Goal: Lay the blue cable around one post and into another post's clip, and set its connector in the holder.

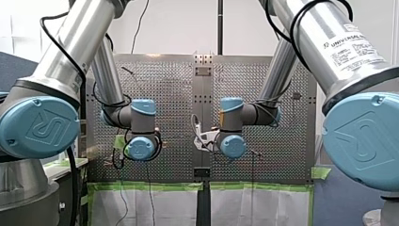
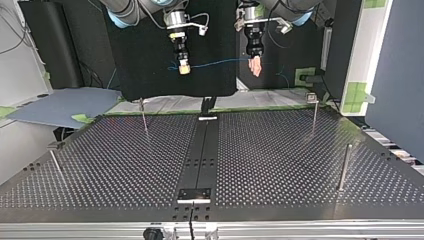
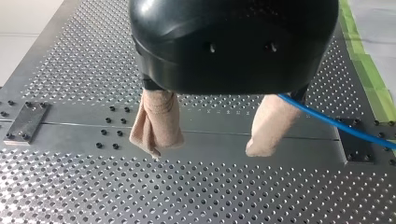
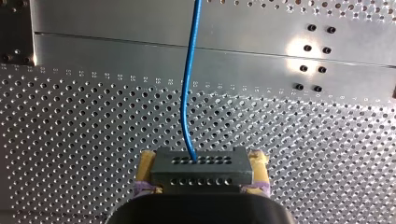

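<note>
My right gripper (image 4: 201, 161) is shut with its yellow pads on a black connector block (image 4: 201, 173), held well above the perforated table. The blue cable (image 4: 188, 98) leaves the block's top holes and runs ahead over the table's centre strip. In the top view the blue cable (image 2: 215, 63) spans between my right gripper (image 2: 184, 68) and my left gripper (image 2: 255, 65), both high over the table's far edge. My left gripper (image 3: 212, 135) stands open, its beige padded fingers (image 3: 156, 123) wide apart. The blue cable (image 3: 336, 123) passes along the outside of one finger, not between them.
Thin upright posts stand on the table: two at the top view's left (image 2: 144, 116) (image 2: 55, 164), two at its right (image 2: 315, 114) (image 2: 344, 167). A small plate (image 2: 195, 194) sits on the centre strip near the front edge, another (image 2: 207, 118) at the far edge.
</note>
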